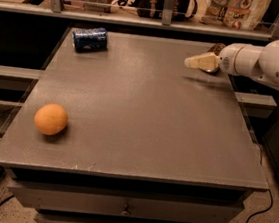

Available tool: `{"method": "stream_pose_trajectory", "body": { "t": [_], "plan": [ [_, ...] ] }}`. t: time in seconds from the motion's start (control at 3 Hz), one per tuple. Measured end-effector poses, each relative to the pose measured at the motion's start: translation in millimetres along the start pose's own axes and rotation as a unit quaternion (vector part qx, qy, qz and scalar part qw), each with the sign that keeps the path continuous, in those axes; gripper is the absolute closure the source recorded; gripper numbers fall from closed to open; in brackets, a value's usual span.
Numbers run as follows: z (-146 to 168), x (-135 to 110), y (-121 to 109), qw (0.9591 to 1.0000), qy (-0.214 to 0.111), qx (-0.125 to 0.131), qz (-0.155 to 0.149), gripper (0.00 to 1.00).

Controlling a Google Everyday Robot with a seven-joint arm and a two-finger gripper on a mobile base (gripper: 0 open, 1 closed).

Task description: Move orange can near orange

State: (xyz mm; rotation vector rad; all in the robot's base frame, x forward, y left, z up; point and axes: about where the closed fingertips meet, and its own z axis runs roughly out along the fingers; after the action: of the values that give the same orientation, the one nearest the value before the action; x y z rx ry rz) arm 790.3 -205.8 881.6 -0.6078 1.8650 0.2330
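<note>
orange can (217, 48) barely shows behind the gripper (198, 63), both well apart from the orange (51, 119); i cannot tell if the gripper is clenched, and a half-blind approach could topple the can.

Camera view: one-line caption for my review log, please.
Gripper hovers over the table's back right; orange front left, blue can back left.

— Which colours stand out?
— The orange (51, 119) is plain matte orange, by the left edge.
— Others?
— A dark blue can (89, 39), far-left corner; a cream gripper (189, 63) near the far-right corner; the counter (143, 124) is grey.
</note>
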Motion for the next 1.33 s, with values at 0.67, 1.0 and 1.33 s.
{"method": "stream_pose_trajectory", "body": {
  "t": [0.67, 1.0, 1.33],
  "plan": [
    [28.2, 16.5, -17.4, 0.9961, -0.014, 0.036, 0.079, 0.19],
    [28.3, 7.0, -14.7, 0.997, -0.007, 0.054, 0.055, 0.42],
    [22.4, -11.9, -5.5, 0.9977, -0.005, 0.067, 0.009, 0.65]
  ]
}}
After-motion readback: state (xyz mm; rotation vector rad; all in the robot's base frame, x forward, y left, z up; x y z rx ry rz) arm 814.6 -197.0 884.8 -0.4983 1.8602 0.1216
